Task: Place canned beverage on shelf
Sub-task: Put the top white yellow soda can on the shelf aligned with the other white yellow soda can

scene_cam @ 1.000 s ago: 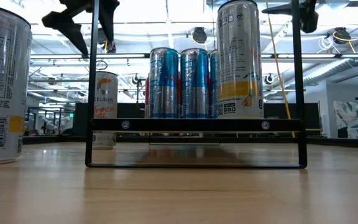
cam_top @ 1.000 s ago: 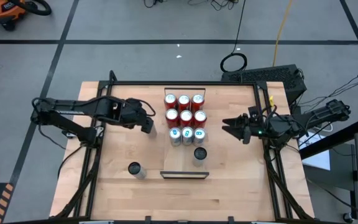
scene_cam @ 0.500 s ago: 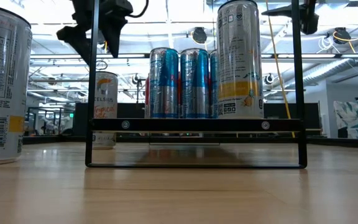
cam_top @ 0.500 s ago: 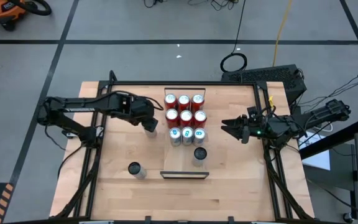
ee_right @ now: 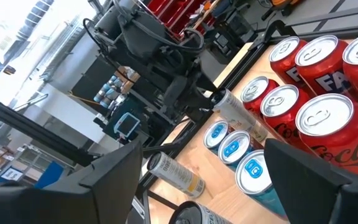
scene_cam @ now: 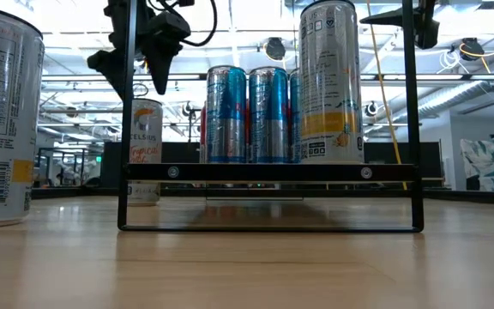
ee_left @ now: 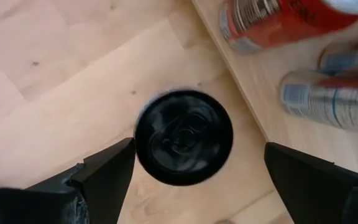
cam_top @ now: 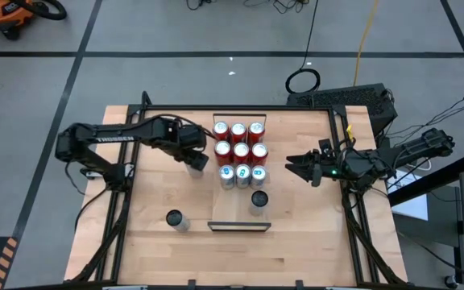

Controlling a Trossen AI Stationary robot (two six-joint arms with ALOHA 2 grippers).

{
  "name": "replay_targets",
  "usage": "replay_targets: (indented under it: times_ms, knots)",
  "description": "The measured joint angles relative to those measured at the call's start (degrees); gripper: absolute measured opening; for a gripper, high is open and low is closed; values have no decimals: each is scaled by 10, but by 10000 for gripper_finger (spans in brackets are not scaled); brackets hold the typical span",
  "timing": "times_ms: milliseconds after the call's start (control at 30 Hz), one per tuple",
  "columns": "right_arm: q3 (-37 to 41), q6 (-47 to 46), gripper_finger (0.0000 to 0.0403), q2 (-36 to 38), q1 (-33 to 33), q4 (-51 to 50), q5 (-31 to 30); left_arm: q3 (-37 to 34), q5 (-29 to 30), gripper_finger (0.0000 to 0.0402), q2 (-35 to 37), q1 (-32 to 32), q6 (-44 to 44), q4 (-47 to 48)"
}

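Observation:
The shelf [cam_top: 236, 213] is a narrow light-wood board running from the far side toward the near edge. On it stand several red cans [cam_top: 238, 139], three blue-and-silver cans [cam_top: 242, 174] and a black-topped can [cam_top: 258, 199]. Left of the shelf a white Celsius can [scene_cam: 146, 150] with a black top [ee_left: 183, 137] stands upright on the table. My left gripper [ee_left: 197, 148] hangs open right over it, pointing down, one finger on each side and clear above the top [cam_top: 193, 161]. My right gripper [cam_top: 295, 167] waits open and level, to the right of the shelf.
Another can [cam_top: 176, 219] stands on the table near the left front. Black rails [cam_top: 127, 201] frame the tabletop's left and right sides. Bare wood lies between the Celsius can and the left rail. The red cans fill the shelf's far end [ee_right: 316, 118].
My left gripper has sunk and shifted a little toward the shelf, coming over the Celsius can, and has rolled about its own axis. It has stayed open. The cans have not moved.

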State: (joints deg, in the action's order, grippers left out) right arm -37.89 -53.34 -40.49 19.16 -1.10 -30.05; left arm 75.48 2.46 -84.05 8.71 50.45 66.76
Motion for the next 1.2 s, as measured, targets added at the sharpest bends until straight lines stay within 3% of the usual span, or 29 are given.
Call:
replay_targets:
  times_ms: [633, 1033, 1200]
  knots:
    - [0, 1, 311, 0, 0, 0, 3, 0, -3, 353, -62, 0, 1, 1]
    - [0, 2, 311, 0, 0, 0, 3, 0, -8, 251, -64, 0, 3, 3]
    - [0, 13, 311, 0, 1, 8, 3, 0, -33, 238, -60, 0, 18, 12]
